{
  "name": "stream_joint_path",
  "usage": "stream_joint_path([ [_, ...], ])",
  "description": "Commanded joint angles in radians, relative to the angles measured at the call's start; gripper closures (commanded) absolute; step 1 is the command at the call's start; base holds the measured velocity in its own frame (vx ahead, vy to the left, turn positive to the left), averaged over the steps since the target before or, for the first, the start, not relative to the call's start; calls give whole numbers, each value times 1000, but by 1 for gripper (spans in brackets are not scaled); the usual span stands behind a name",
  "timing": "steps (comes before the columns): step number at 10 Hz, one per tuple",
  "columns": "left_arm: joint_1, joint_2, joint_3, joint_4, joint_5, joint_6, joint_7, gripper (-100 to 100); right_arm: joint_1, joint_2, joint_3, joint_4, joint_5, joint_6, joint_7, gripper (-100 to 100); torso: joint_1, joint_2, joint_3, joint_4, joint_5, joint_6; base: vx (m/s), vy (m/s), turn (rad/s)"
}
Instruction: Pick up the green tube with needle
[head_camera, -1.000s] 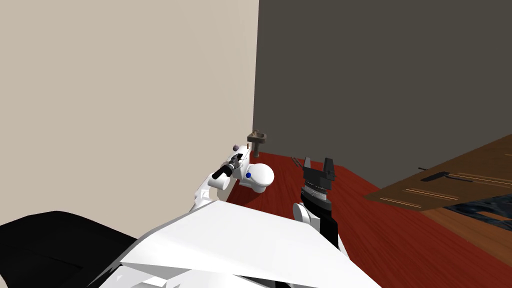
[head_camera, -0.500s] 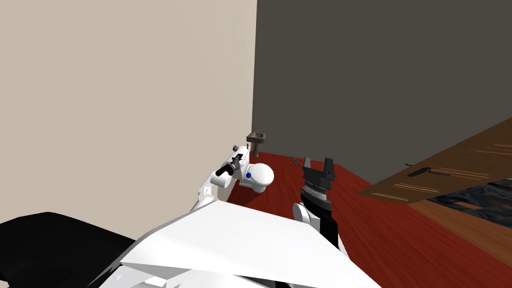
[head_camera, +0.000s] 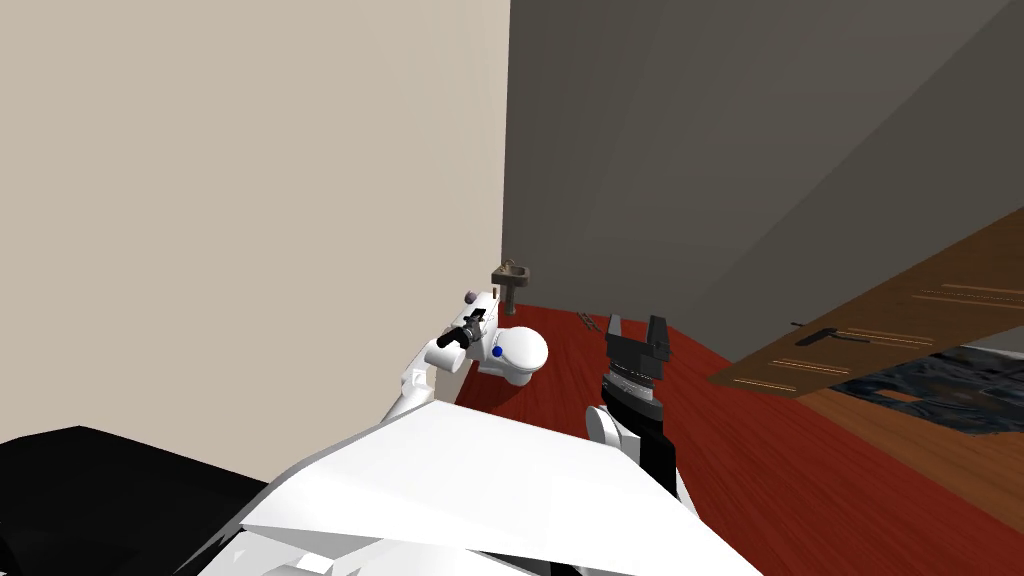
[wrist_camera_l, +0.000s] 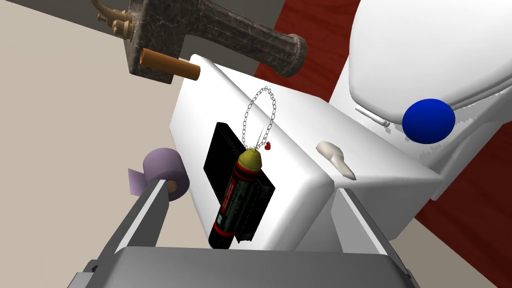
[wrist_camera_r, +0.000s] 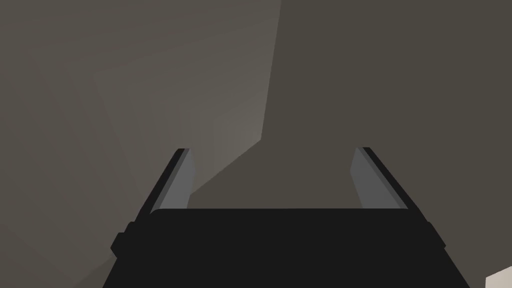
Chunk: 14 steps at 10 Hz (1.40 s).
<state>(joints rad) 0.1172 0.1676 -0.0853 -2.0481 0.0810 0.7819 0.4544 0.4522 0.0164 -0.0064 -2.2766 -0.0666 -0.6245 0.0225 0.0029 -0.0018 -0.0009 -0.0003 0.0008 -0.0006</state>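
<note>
1. Landmark: white toilet tank lid (wrist_camera_l: 300, 125), set against a beige wall (head_camera: 250, 200).
2. A dark tube with red bands and an olive-green cap (wrist_camera_l: 239, 197) lies flat on the tank lid, across a flat black box (wrist_camera_l: 220, 155). A fine pale line runs out from the cap; I cannot tell whether it is a needle.
3. Left gripper (wrist_camera_l: 252, 189) hangs over the tank lid, released, with its fingers spread wide. The tube sits between them, nearer the middle, and touches neither finger.
4. The tube's base end reaches the tank lid's edge nearest the gripper. Its cap points along the lid toward a thin silver chain with a small red heart (wrist_camera_l: 260, 120), just beyond the cap.
5. Wall side of the tank lid: a purple paper roll (wrist_camera_l: 165, 175), just beside one finger.
6. Front face of the tank: a beige flush lever (wrist_camera_l: 336, 157), near the other finger. A blue ball (wrist_camera_l: 428, 121) shows against the white bowl past it.
7. Far end of the tank lid: a brown cylinder (wrist_camera_l: 170, 65) and a dark marbled pedestal sink (wrist_camera_l: 225, 30).
8. Bare white lid lies between the black box and the tank's front edge.
9. Right gripper (head_camera: 635, 320) is raised over the red floor (head_camera: 800, 470), well apart from the tank, with its fingers spread and nothing in them.
</note>
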Motion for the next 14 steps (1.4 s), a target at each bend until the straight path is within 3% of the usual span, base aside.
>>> stream_joint_path([
  [1, -23, 5, -7, 15, -6, 50, 3, -100, 0, 0, 0, 0, 0, 0, 0, 0, 0, 0, 0, 0, 0, 0, 18, 46, -68],
  [6, -79, 21, -23, 56, -18, 161, 6, -100, 0, 0, 0, 0, 0, 0, 0, 0, 2, -2, -1, -1, 0, 0, 36, 66, -74],
  [14, -199, 83, -55, 141, -49, 370, 6, -100, 0, 0, 0, 0, 0, 0, 0, 0, 2, -2, -1, -1, 0, 0, 48, 72, -80],
])
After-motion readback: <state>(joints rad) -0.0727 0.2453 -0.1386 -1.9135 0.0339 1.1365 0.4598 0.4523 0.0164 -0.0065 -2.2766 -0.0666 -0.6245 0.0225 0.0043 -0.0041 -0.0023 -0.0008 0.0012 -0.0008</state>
